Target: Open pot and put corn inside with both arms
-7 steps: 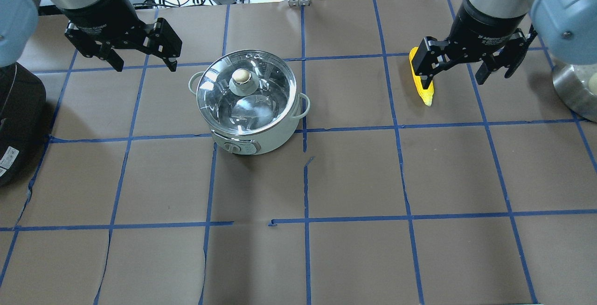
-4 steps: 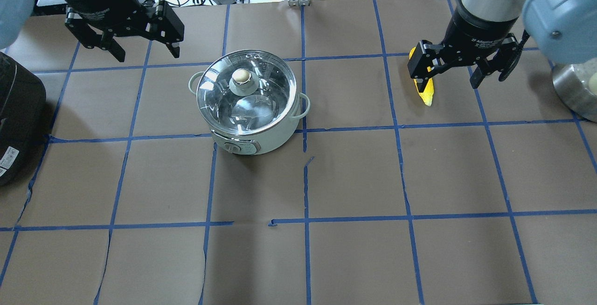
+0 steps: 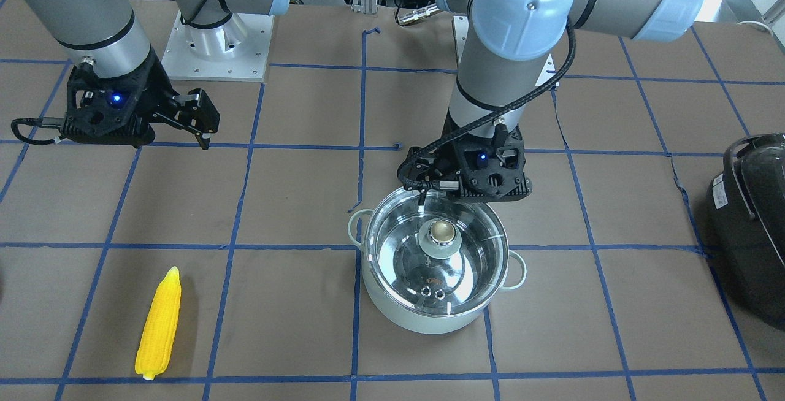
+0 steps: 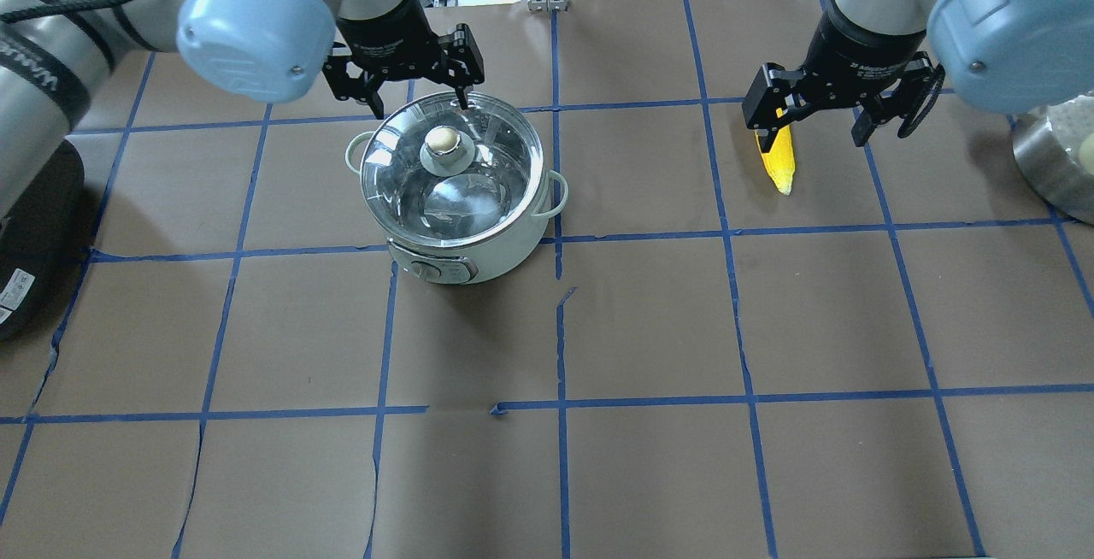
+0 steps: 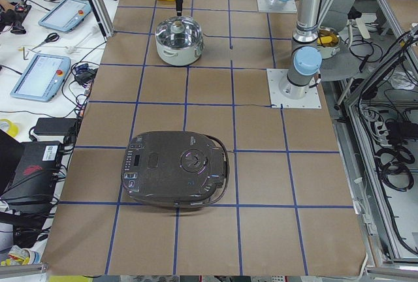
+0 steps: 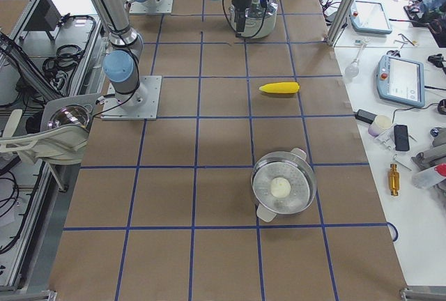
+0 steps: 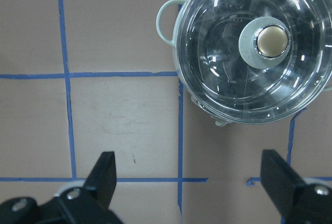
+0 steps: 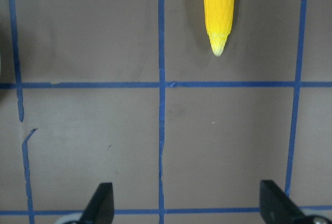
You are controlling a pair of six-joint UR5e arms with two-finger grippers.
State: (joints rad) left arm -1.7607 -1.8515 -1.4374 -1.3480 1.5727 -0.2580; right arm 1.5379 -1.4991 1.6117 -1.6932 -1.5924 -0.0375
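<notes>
The pot [image 4: 479,261] stands on the desk [image 4: 649,456] to the left of the middle, with its glass lid [image 4: 487,200] on and the brass knob [image 4: 443,139] upright at the centre. The left claw [image 4: 418,102] hangs above the pot's rim with its fingers spread wide and nothing between them. In the left wrist view the pot sits ahead of the fingers and off to one side, so the claw is not centred over the knob and touches neither knob nor lid. The corn [image 4: 781,162] lies flat on the desk on the right side, well apart from the pot. The right claw [image 4: 816,137] hovers near it, also wide open and empty. One finger crosses the cob's thick end in the overhead view, but the right wrist view shows the tip ahead of the fingers, not between them. A black appliance [image 5: 176,168] and a steel bowl [image 6: 259,167] sit at opposite ends of the desk.
</notes>
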